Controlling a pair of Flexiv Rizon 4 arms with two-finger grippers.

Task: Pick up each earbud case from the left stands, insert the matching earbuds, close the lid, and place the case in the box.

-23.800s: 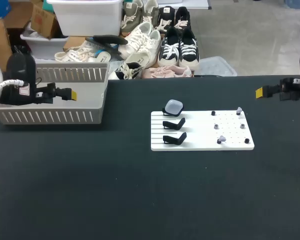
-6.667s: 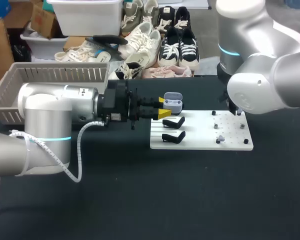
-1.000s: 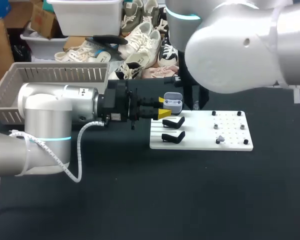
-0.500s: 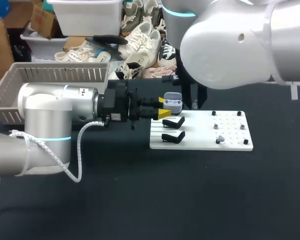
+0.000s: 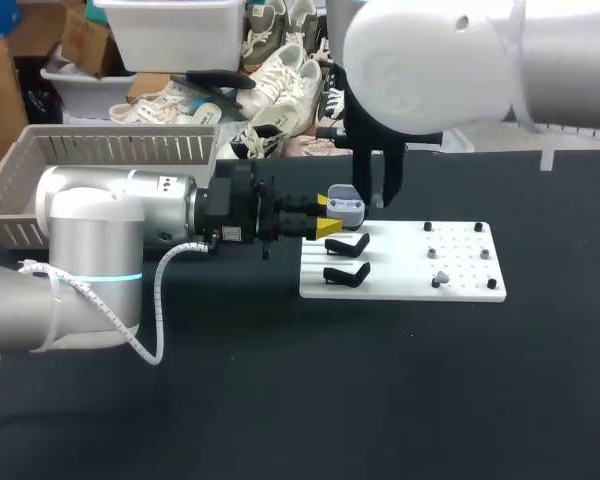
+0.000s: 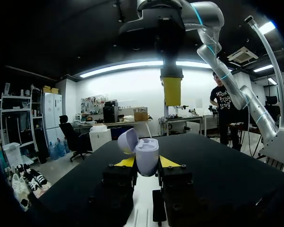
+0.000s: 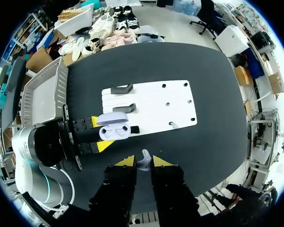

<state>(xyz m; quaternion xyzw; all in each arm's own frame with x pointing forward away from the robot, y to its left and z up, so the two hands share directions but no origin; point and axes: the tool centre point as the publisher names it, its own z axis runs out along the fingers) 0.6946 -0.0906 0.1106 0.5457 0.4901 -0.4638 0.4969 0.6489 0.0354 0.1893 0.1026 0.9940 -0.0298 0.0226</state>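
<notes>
Stretched in flat and low from the left over the table [image 5: 180, 400]: the left arm, with the left gripper [image 5: 325, 222] at the far-left corner of the white board [image 5: 410, 268]. Yellow tips pinching the earbud case [image 5: 346, 208] from both sides, lid tipped back and open (wells too small to tell whether filled). Whether clear of a stand beneath, not visible.

In from the right and reaching past the middle: the right arm, wrist pointing straight down, with the right gripper [image 7: 138, 161] hovering just above the open case and apart from it. Tips pressed close on a pale earbud [image 7: 143, 163] between them.

Counted:
- one case
- two earbuds: the held one and a loose earbud [image 5: 441, 278] on the board's near-right part
- two bare black stands [image 5: 348, 246] in plain sight on the board's left side, one behind the other
- one grey slatted basket [image 5: 100, 150] at the table's far left
</notes>
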